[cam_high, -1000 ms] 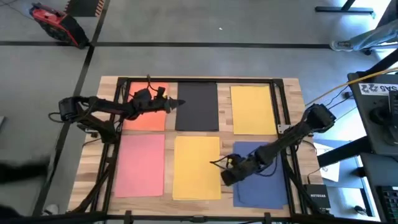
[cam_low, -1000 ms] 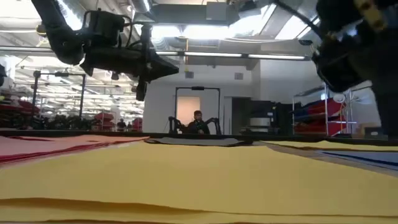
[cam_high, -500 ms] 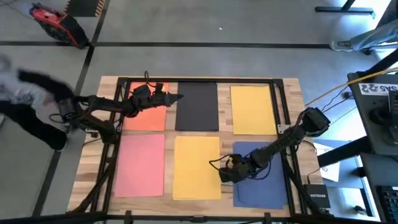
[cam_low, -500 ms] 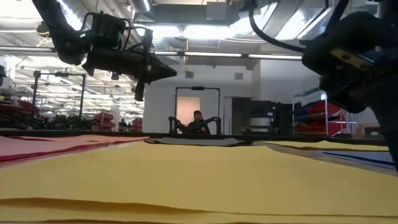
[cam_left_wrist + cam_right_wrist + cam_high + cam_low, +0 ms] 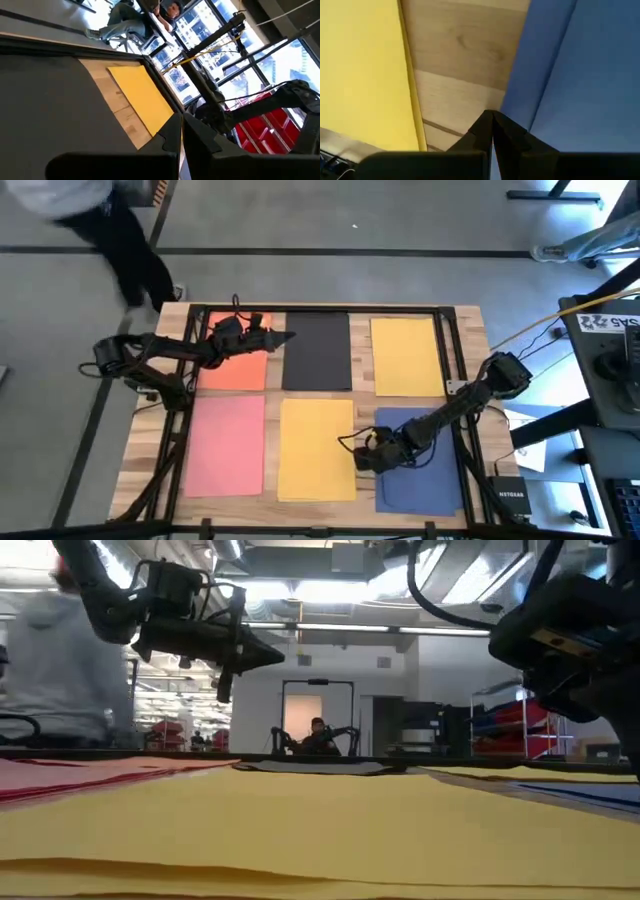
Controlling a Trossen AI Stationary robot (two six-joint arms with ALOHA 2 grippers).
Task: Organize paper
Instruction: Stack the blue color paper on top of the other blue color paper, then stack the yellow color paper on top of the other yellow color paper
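Note:
Six paper sheets lie flat on the wooden table: orange [image 5: 235,368], black [image 5: 318,352] and yellow [image 5: 405,355] along the far side, pink [image 5: 228,442], yellow [image 5: 315,448] and blue [image 5: 428,478] along the near side. My left gripper [image 5: 288,337] hangs shut, well above the table [image 5: 278,655], over the black sheet's left edge. My right gripper [image 5: 362,457] is shut and points down at the blue sheet's left edge [image 5: 520,85], beside a bare strip of wood [image 5: 465,55]. My right gripper's shut fingertips [image 5: 492,120] stand right at the blue sheet's left edge, coming from above. I cannot tell whether they touch the sheet or the wood. My left gripper touches nothing.
Dark frame rails [image 5: 452,350] run along the table's left and right sides. A person [image 5: 110,220] walks on the floor beyond the far left corner. A small black box [image 5: 507,498] sits at the near right corner.
My left gripper has moved a little toward the table's far edge, still shut and raised. My right gripper has sunk slightly by the blue sheet's left edge. A person has walked past the table's left side toward its far side. The sheets have not moved.

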